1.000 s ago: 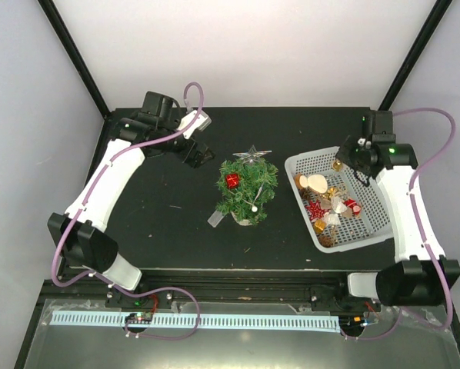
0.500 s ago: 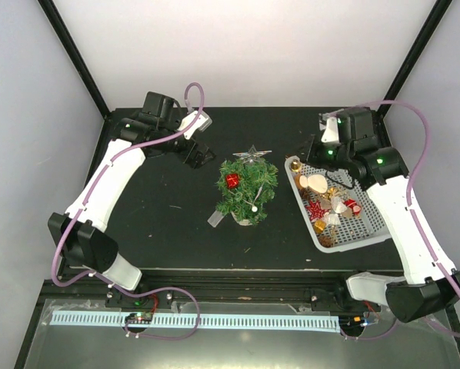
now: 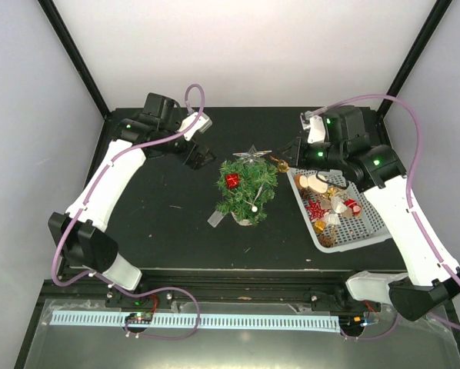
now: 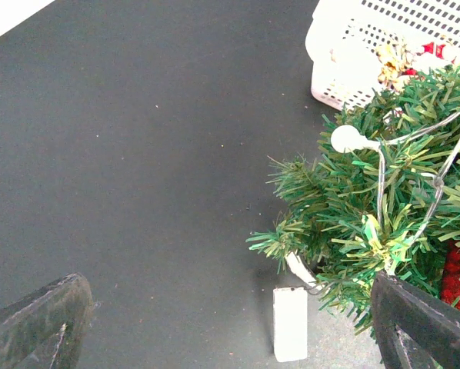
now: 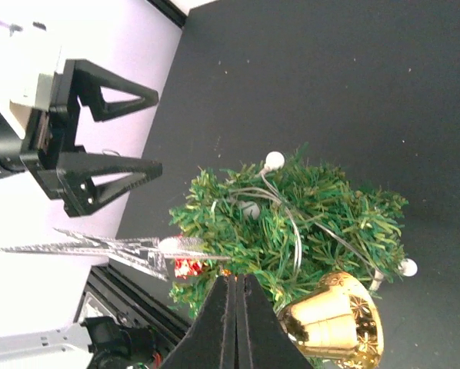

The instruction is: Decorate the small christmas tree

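Left gripper (image 3: 200, 154) hangs above the black table (image 3: 153, 223) at far left of the tree, fingers spread wide, nothing between them. Small christmas tree (image 3: 247, 187) stands mid-table, already carrying a silver star (image 3: 251, 155) on top, a red ornament (image 3: 232, 181) and a string of white bulbs (image 4: 348, 138). Right gripper (image 3: 290, 156) is just beside the tree's upper right edge, fingers pinched together on the hanger of a gold bell (image 5: 334, 319). White basket (image 3: 376, 227) of ornaments sits further right.
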